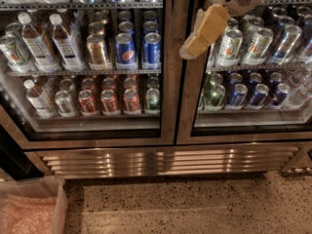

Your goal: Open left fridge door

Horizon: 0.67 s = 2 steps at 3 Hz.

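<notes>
Low at the far left, a clear plastic bin [57, 204] stands on the speckled floor [195, 204], holding something pale pink and crinkled that I cannot identify.

Above it is the left fridge door [167, 96], which looks shut, its free steel edge lying flush against its twin at the centre seam. Behind its glass, the middle shelf holds a green-labelled can [12, 50], two white-capped bottles [63, 43], a gold can [99, 50] and Pepsi cans [126, 50]. The lower shelf holds another bottle [39, 99], a silver can [65, 104], a run of red cans [109, 101] and a green can [152, 99]. A slatted steel grille [165, 160] runs under both doors.

The gripper [192, 47] hangs from the white wrist at the top, angled down and left. It overlaps the inner stile of the right fridge door [185, 116], just right of the seam. It is fully open, but whether it touches the steel cannot be told.

Behind the right glass stand silver-and-green cans [229, 48] and dark blue cans [282, 40], with a green can [214, 96] and blue cans [239, 95] below.

The main risk, as I judge it, is catching the wrong door. Both free edges meet at the seam, and the gripper sits on the right door's side of it. No handle shows, so a hold on smooth brushed steel could slip. A sharp tug could also rattle or topple the closely packed cans and bottles.
</notes>
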Each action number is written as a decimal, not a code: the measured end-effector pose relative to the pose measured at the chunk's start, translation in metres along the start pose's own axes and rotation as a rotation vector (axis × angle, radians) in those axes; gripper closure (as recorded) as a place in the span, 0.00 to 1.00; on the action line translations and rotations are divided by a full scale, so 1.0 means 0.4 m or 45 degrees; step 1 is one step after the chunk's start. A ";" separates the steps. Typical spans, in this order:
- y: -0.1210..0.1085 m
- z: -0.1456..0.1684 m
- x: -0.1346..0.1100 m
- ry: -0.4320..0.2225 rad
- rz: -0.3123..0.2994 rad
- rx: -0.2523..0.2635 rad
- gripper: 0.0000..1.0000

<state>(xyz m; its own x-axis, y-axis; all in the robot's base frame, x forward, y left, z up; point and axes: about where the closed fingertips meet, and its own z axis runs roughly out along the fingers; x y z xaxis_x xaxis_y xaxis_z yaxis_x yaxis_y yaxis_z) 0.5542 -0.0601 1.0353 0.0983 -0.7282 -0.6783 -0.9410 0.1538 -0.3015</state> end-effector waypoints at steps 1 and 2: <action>-0.018 -0.008 0.015 0.026 0.010 0.043 0.00; -0.066 -0.043 0.020 0.043 0.016 0.155 0.00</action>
<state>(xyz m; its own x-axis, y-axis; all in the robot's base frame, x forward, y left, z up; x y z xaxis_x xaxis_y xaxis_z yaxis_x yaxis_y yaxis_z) 0.5742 -0.0815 1.0491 0.0737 -0.7474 -0.6603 -0.8957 0.2415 -0.3733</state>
